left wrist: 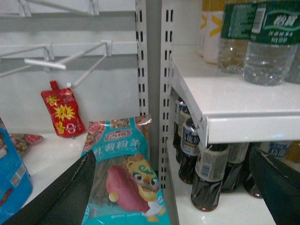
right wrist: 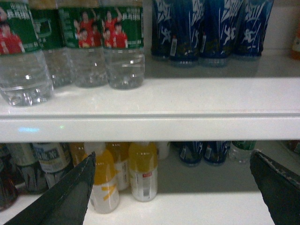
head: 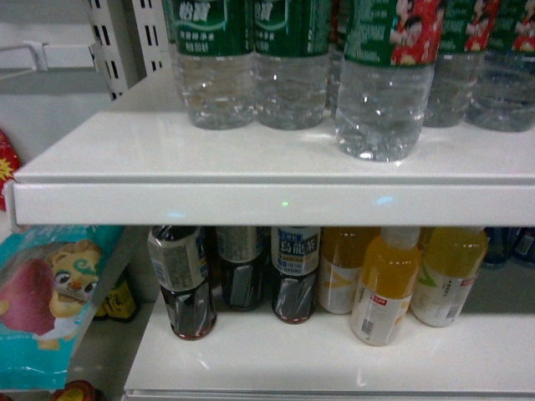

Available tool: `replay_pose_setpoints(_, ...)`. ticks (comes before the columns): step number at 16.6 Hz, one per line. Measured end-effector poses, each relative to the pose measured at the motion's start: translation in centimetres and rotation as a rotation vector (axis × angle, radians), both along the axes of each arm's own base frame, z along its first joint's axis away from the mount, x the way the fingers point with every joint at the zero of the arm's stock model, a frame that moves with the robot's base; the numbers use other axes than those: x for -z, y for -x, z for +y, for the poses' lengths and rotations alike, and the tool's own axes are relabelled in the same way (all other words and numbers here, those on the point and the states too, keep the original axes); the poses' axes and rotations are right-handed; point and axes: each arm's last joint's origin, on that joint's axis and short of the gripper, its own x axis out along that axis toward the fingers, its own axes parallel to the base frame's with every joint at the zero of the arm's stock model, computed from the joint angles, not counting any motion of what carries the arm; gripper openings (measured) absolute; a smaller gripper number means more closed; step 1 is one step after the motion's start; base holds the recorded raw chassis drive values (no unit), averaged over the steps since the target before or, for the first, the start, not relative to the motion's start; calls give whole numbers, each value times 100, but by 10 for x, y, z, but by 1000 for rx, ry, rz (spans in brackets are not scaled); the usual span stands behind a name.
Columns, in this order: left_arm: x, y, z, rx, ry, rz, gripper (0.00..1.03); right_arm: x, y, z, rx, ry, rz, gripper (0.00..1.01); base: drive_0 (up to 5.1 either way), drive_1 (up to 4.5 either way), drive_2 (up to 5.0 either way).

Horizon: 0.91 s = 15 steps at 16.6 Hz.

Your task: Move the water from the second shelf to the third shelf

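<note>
Several water bottles with dark green labels stand on the upper white shelf (head: 251,180). One water bottle (head: 384,83) stands nearest the front edge. The same row shows in the left wrist view (left wrist: 269,47) and the right wrist view (right wrist: 123,51). My left gripper (left wrist: 173,197) is open, its dark fingers (left wrist: 65,197) spread wide below shelf height, in front of the upright rail and holding nothing. My right gripper (right wrist: 173,192) is also open and empty, level with the lower shelf (right wrist: 197,206), facing a gap beside the yellow drinks. Neither gripper shows in the head view.
Dark drink bottles (head: 184,284) and yellow drink bottles (head: 384,288) fill the lower shelf. Blue bottles (right wrist: 206,28) stand right of the water. Left of the slotted upright (left wrist: 152,93) are a teal snack bag (left wrist: 126,173), a red pouch (left wrist: 61,112) and wire hooks (left wrist: 56,58).
</note>
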Motion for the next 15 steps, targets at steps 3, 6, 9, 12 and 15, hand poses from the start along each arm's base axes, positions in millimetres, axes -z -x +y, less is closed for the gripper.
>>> replay_pose_setpoints(3,0,0,0,0,0,0,98,0,0,0,0,0,0,98,0,0,0)
replay_pose_setpoints(6,0,0,0,0,0,0,98,0,0,0,-2,3,1,98,0,0,0)
replay_pose_setpoints(9,0,0,0,0,0,3,98,0,0,0,-1,4,1,98,0,0,0)
replay_pose_setpoints(12,0,0,0,0,0,2,98,0,0,0,0,3,3,98,0,0,0)
replay_pose_setpoints(15,0,0,0,0,0,3,98,0,0,0,0,3,2,98,0,0,0)
